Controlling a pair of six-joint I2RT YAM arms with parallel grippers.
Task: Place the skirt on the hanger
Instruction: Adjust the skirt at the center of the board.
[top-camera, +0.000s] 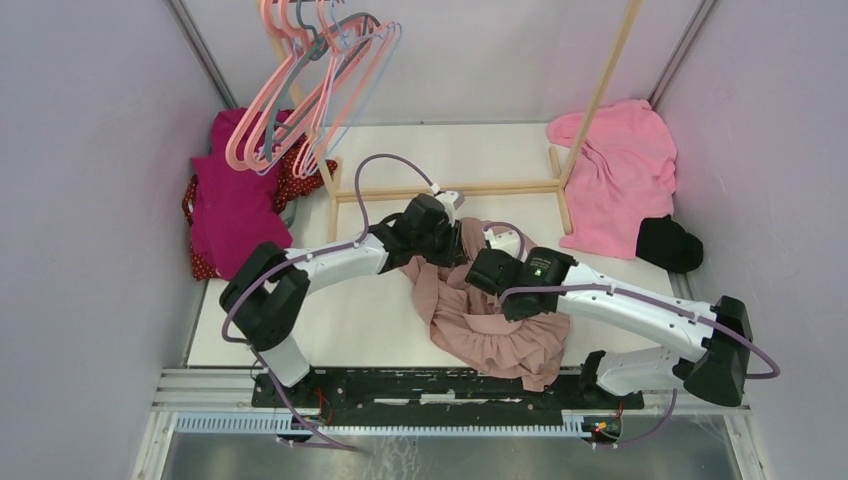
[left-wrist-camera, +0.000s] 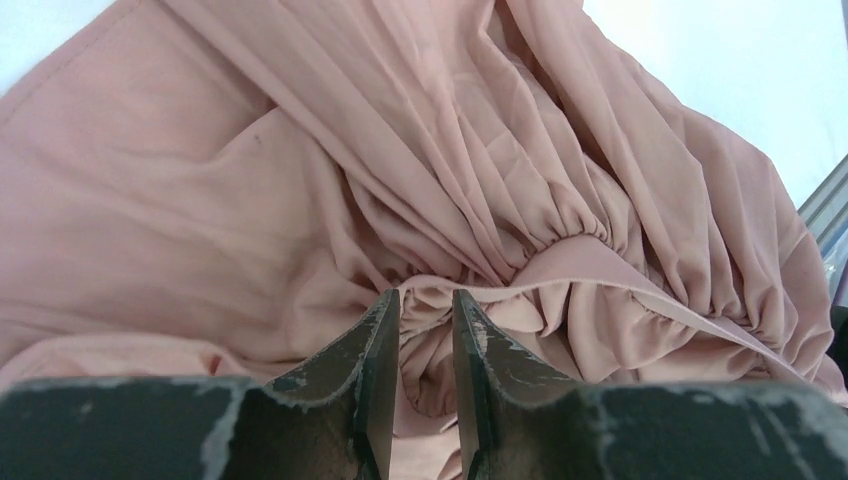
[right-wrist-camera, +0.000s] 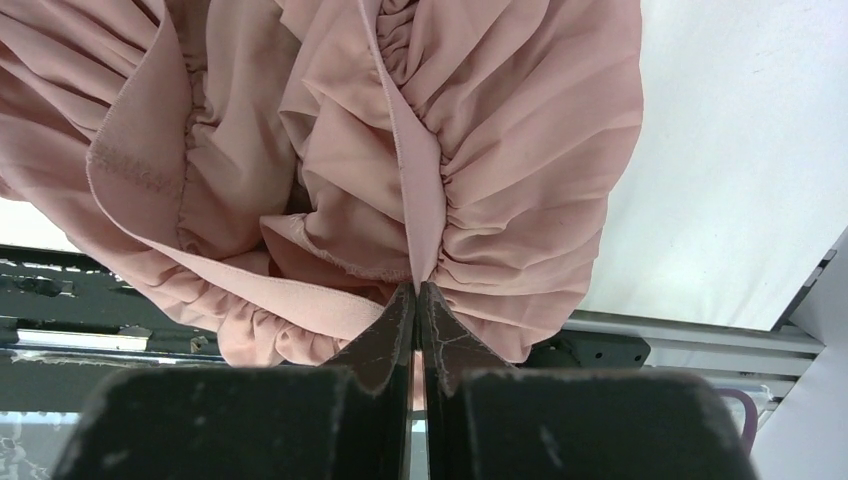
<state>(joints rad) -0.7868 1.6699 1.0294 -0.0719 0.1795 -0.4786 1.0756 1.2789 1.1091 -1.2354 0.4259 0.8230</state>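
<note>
The dusty-pink skirt (top-camera: 490, 330) lies crumpled mid-table between the two arms. My left gripper (top-camera: 455, 248) is at its upper end. In the left wrist view the left gripper (left-wrist-camera: 426, 300) has its jaws close together, with a gathered fold of the skirt (left-wrist-camera: 350, 180) just beyond their tips. My right gripper (top-camera: 478, 272) sits just right of it. In the right wrist view the right gripper (right-wrist-camera: 416, 290) is shut on a seam of the ruffled skirt (right-wrist-camera: 500, 150), which hangs lifted above the table's front. Several pink and grey hangers (top-camera: 310, 80) hang at the top left.
A wooden rack (top-camera: 450, 190) stands behind the arms. A magenta garment (top-camera: 235, 210) lies at the left. A pink garment (top-camera: 620, 180) and a black item (top-camera: 668, 243) lie at the right. The metal front rail (top-camera: 430, 385) runs along the near edge.
</note>
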